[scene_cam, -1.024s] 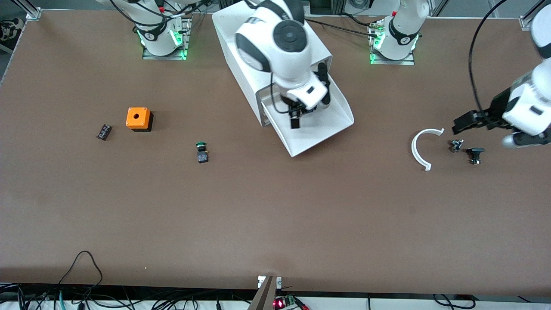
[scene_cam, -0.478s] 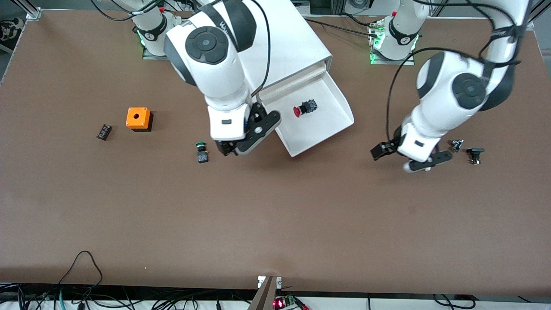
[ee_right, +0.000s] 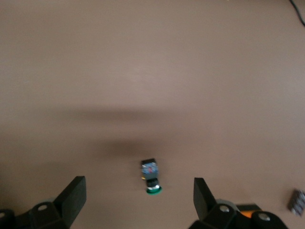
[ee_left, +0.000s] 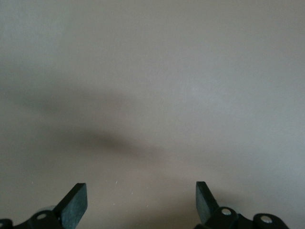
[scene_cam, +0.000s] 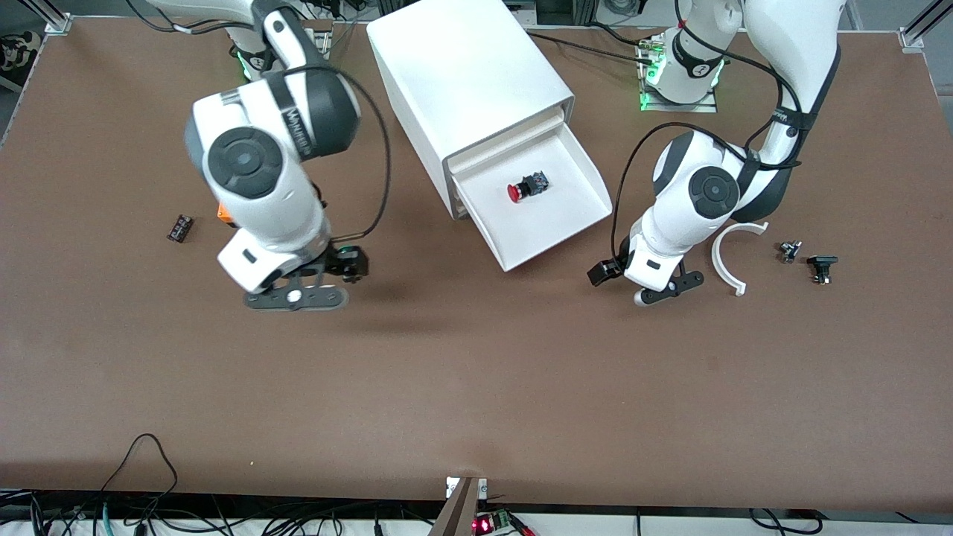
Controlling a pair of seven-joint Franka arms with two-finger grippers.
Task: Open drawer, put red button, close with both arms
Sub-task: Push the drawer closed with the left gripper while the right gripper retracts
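Observation:
The drawer [scene_cam: 555, 242] stands pulled out of the white cabinet [scene_cam: 461, 67]. The red button [scene_cam: 524, 189] lies on its side inside it, with nothing touching it. My right gripper [scene_cam: 298, 298] hangs open over the table, off the drawer toward the right arm's end. In the right wrist view a green-capped button [ee_right: 151, 179] lies on the table between the open right gripper [ee_right: 139, 195] fingers and well below them. My left gripper [scene_cam: 668, 289] hovers open over bare table beside the drawer's front corner, toward the left arm's end. The left wrist view shows only table under the left gripper [ee_left: 141, 200].
An orange box [scene_cam: 222, 212] peeks out from under the right arm, with a small dark part [scene_cam: 179, 228] beside it. A white curved piece [scene_cam: 726, 260] and two small black parts [scene_cam: 789, 251] [scene_cam: 821, 268] lie toward the left arm's end.
My right gripper has left the drawer and swung toward the right arm's end; the red button stays in the drawer. My left arm has swung in beside the drawer.

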